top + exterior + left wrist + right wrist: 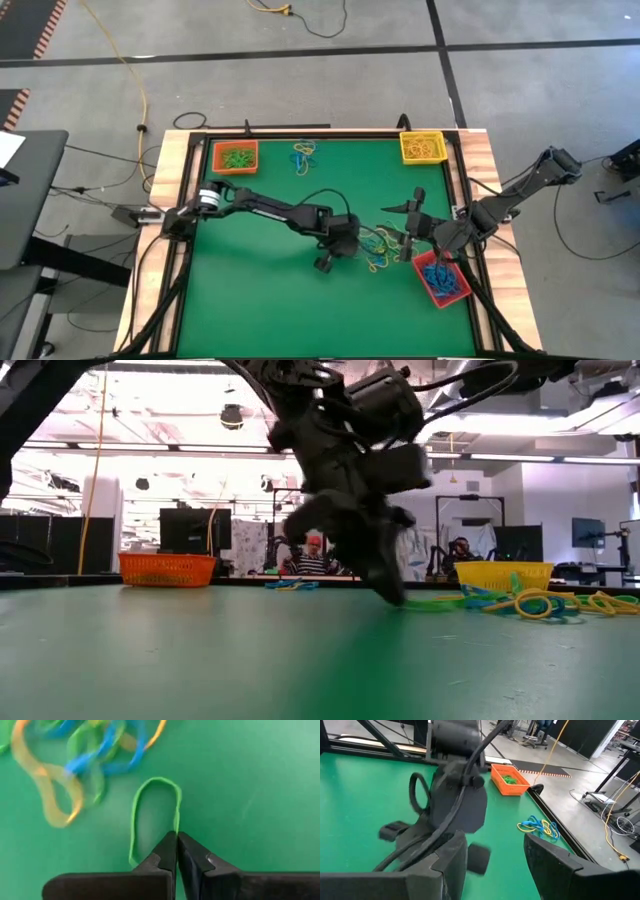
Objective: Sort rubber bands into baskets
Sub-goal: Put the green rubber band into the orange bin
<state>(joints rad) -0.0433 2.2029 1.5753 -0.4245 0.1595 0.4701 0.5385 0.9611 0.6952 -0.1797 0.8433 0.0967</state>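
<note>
High view shows you a sort well under way: green bands lie in the orange basket (235,157) far left, yellow ones in the yellow basket (422,147) far right, blue ones in the red basket (441,278) near right. A mixed pile (383,246) remains mid-table and a small cluster (304,155) at the far edge. Only your left wrist view reveals the left gripper (176,842) clenched on a green band (152,817) lying on the mat. Your right gripper (412,233) hangs spread beside the pile.
</note>
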